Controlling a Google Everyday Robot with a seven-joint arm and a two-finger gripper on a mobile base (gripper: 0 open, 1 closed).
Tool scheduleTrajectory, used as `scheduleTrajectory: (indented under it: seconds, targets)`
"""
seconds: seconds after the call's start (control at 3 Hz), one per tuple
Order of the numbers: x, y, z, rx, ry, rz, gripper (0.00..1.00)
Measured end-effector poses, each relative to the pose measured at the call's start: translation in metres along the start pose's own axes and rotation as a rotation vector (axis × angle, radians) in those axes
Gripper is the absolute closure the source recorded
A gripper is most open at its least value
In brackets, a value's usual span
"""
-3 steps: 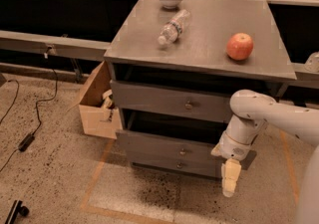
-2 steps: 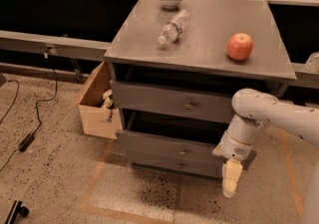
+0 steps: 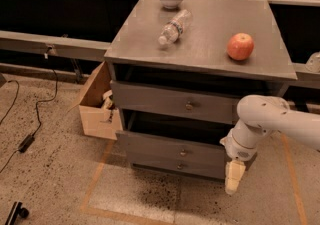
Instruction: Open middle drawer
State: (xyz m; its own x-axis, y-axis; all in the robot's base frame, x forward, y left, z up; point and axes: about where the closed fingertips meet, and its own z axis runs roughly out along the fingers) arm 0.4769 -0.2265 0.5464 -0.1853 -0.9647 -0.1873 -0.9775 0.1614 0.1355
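You are looking at the middle drawer (image 3: 165, 146) lying just below centre of the frame, between the top drawer (image 3: 170, 100) and the lowest drawer (image 3: 165, 165). A dark band is showing above its front, and I am judging it to be drawn well out; how far, I cannot tell. Nothing is touching its knob (image 3: 183, 152). The pincer (image 3: 234, 178) is hanging at lower right, pointing down at the floor just past the drawer's right end and well apart from the knob. It is apart. So I am reading the reach to the knob, the grip and any further pull as all left to do. For room, the floor in front of the drawers, at lower centre, is lying bare inside the tape lines (image 3: 95, 179), giving the drawer a free path forward. The arm (image 3: 270, 119) is crowding the cabinet's right front corner, so you are needing to swing leftwards along the drawer front. A box (image 3: 95, 104) is standing against the cabinet's left side and a cable (image 3: 37, 114) is trailing at far left, both outside the pull path. The apple (image 3: 240, 46) and bottle (image 3: 174, 28) are lying loose on the surface (image 3: 210, 64) and could roll if jolted.
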Motion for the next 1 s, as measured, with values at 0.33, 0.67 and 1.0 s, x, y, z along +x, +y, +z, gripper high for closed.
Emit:
scheduleTrajectory:
  seconds: [0.33,0.67,1.0]
  targets:
    - [0.0,-0.033,0.01,0.117,-0.022,-0.034,0.0]
    - [0.007,-0.052,0.028,0.151,-0.037,-0.039,0.0]
    - [0.021,-0.064,0.056,0.152,-0.042,-0.041,0.0]
